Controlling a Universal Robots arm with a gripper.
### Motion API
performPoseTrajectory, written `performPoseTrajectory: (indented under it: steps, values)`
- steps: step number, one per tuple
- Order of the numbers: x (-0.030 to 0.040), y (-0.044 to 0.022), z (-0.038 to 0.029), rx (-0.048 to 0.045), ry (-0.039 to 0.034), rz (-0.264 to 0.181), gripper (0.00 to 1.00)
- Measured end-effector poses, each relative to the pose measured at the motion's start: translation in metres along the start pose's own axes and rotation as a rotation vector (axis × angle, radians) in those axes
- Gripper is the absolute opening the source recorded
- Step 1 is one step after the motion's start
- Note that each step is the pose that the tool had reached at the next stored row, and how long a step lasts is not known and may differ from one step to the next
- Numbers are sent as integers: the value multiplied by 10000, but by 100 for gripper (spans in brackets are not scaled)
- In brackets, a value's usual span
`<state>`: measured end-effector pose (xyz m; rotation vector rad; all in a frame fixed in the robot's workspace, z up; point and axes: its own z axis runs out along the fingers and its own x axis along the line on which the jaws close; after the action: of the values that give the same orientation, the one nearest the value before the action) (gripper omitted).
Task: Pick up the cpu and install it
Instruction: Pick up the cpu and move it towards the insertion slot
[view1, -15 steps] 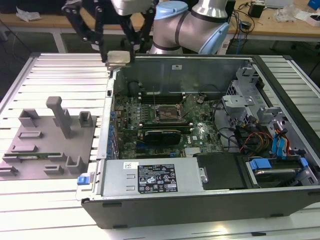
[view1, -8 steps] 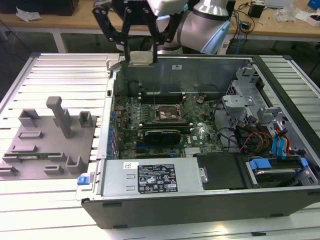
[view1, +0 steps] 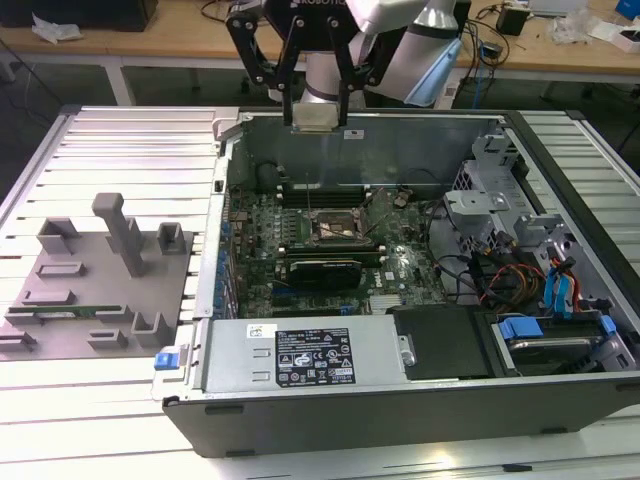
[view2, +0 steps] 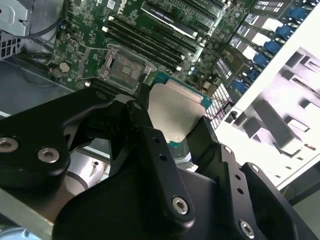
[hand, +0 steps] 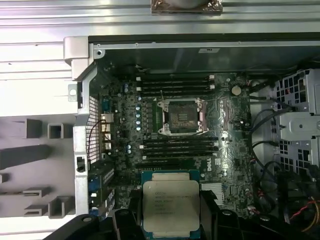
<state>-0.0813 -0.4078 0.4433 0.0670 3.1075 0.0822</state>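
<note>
1. Hanging above the far wall of the open PC case (view1: 420, 415), the cpu (hand: 171, 205) is being clenched by its opposite edges betw. the two fingers (view2: 146, 131) of the gripper (view1: 317, 112). Nothing else is being gripped.
2. The chip is being carried level w/ its pale metal top facing up. This is prob. so that the underside is being spared any contact and the chip is being presented flat for seating.
3. The cpu is being held high & well apart from the socket (hand: 181, 116), whose dark centre is showing bare in both wrist views. Install is judged not yet done.
4. The case is being supported on its side w/ the side panel off, on a slatted pale metal table (view1: 100, 150). The motherboard (view1: 395, 265) is thus being offered face-up to the arm.
5. A grey tray (view1: 110, 330) is lying on the table just beside the case, at the exterior view's left. A thin green memory stick (view1: 60, 312) is resting in one of its slots.
6. Room: wooden-topped benches (view1: 180, 40) are standing behind the rig, w/ cables (view1: 490, 45) & small kit lying on them.
</note>
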Motion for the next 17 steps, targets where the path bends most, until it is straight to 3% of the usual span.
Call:
performPoseTrajectory:
  steps: [5,8,11,17]
  values:
    - [-3,0,12,-5,-1,1,55]
    - [-79,1,69,-8,17,2,55]
    - [-233,1,187,-10,27,3,55]
    - [-324,-3,335,-8,28,3,55]
